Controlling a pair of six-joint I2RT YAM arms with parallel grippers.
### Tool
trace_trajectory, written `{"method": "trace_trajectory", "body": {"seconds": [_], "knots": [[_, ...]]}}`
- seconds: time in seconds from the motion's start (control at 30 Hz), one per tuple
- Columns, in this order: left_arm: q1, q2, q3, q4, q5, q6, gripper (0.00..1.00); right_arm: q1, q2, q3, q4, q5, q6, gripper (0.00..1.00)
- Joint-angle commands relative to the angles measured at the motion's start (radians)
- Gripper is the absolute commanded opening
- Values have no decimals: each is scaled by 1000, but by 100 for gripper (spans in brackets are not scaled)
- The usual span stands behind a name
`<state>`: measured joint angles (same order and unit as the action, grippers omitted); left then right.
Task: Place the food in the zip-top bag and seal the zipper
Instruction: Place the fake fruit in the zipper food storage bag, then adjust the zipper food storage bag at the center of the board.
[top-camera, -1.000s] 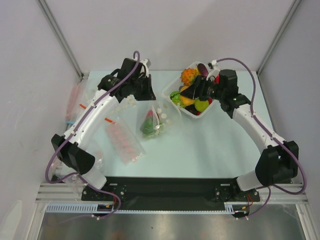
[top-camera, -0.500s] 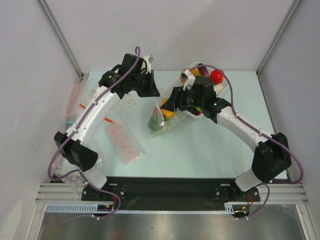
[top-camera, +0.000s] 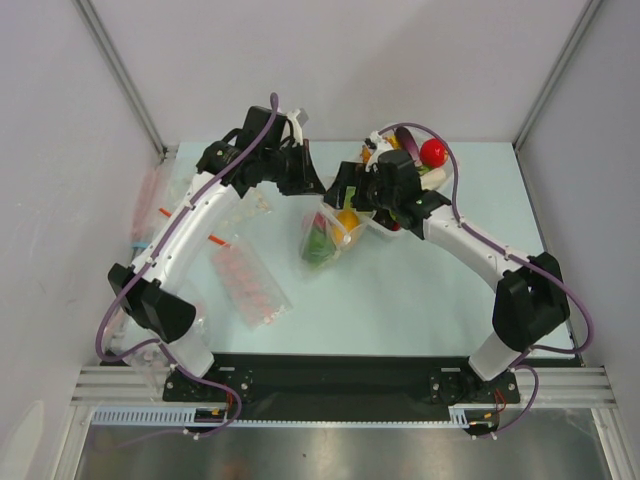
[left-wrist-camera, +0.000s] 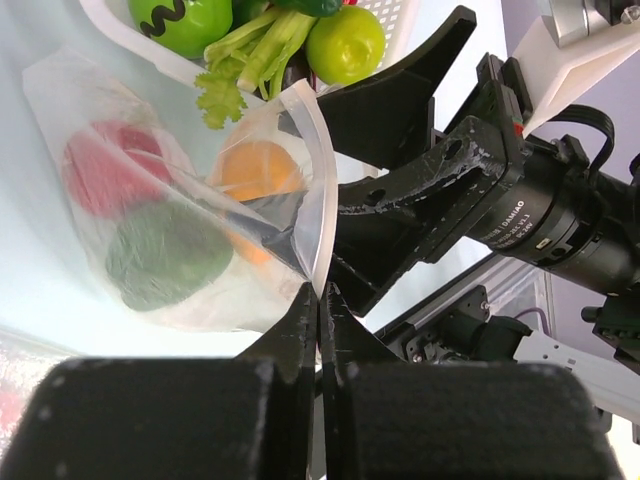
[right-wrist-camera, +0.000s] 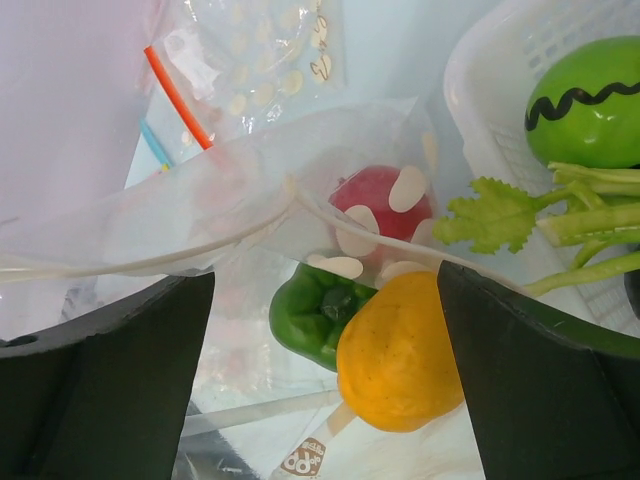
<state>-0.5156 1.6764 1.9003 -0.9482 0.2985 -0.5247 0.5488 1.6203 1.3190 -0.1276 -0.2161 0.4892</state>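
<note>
Clear plastic of the zip-top bag stands open just beside the white tray. Its rim is pinched tight between the closed fingers of the left gripper, and inside lie a red piece, a green pepper and a yellow-orange piece. Over the bag's mouth the right gripper has its fingers spread wide and clamps nothing, while the tray holds a green ball with a black squiggle, celery and a green apple.

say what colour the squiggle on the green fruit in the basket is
Black, a wavy line across the green fruit; clearest in the right wrist view.
</note>
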Motion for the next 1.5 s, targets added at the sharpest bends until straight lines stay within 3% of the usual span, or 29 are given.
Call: {"method": "trace_trajectory", "body": {"seconds": [0.0, 0.47, 0.97, 1.07, 1.17, 1.2, 1.3, 1.47], "knots": [[11, -29, 3, 58, 28, -24, 0, 7, -20, 20, 20, 43, -14, 100], [37, -75, -30, 43, -12, 9, 0, -30, -264, -21, -196, 92, -89, 91], [37, -130, -32, 25, -18, 14, 0, -32, -192, -67, -282, 34, -20, 77], [35, -135, -33, 19, -22, 17, 0, -32, -194, -66, -267, 18, -17, 65], [35, -138, -41, 14, -28, 23, 0, -32, -200, -55, -261, 9, -20, 43], [35, -139, -47, 14, -33, 25, 0, -32, -201, -43, -260, 1, -23, 23], [37, -147, -81, 14, -44, 31, 0, -17, -209, -11, -251, -8, -27, 0], [37, -182, -206, 43, -48, 31, 0, 63, -250, 74, -228, 69, -93, 0]]}}
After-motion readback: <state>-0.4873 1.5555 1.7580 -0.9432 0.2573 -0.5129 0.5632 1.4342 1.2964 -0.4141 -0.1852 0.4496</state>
